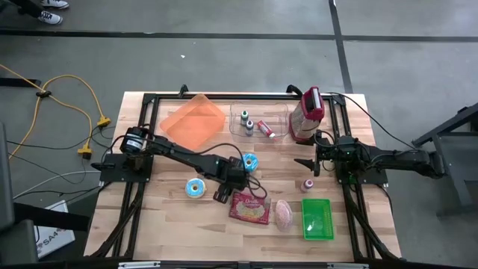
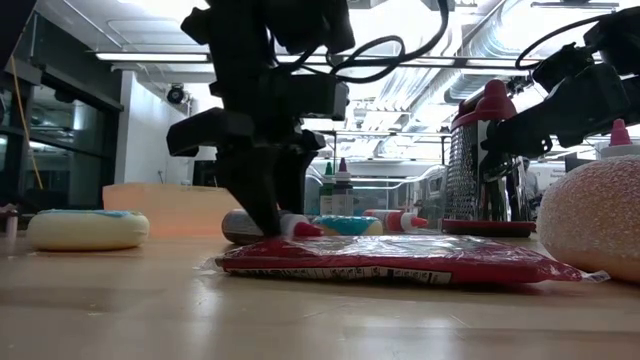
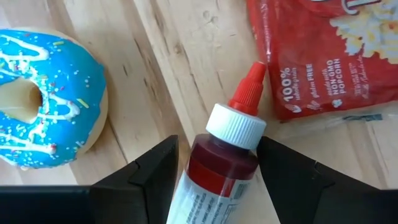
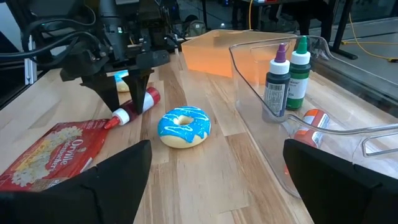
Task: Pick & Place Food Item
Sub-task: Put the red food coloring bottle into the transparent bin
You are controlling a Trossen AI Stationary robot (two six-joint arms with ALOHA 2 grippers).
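Observation:
A small bottle of red liquid point(image 3: 217, 168) with a white cap and red nozzle lies on its side on the table. Its tip points at the red popcorn bag point(image 1: 250, 207). My left gripper point(image 3: 217, 174) points steeply down over the bottle at mid-table, open, one finger on each side of the bottle's neck end. One blue-iced donut point(image 1: 249, 160) lies just beyond the gripper, another point(image 1: 196, 187) to its left. My right gripper point(image 1: 310, 163) waits open and holds nothing at the table's right. My left gripper comes from above, slanting down, with its fingers point(image 3: 155, 171) across the bottle just below the white cap point(image 3: 236, 127). They stand very close to the bottle's two sides. I cannot tell whether they touch. The bottle lies flat on the table.
An orange tray point(image 1: 193, 121) and a clear bin point(image 1: 259, 128) holding small bottles stand at the far side. A red-topped grater point(image 1: 308, 114) is at the far right. A pink sugared item point(image 1: 286, 214), a green container point(image 1: 317, 219) and a little bottle point(image 1: 308, 184) sit near the right front.

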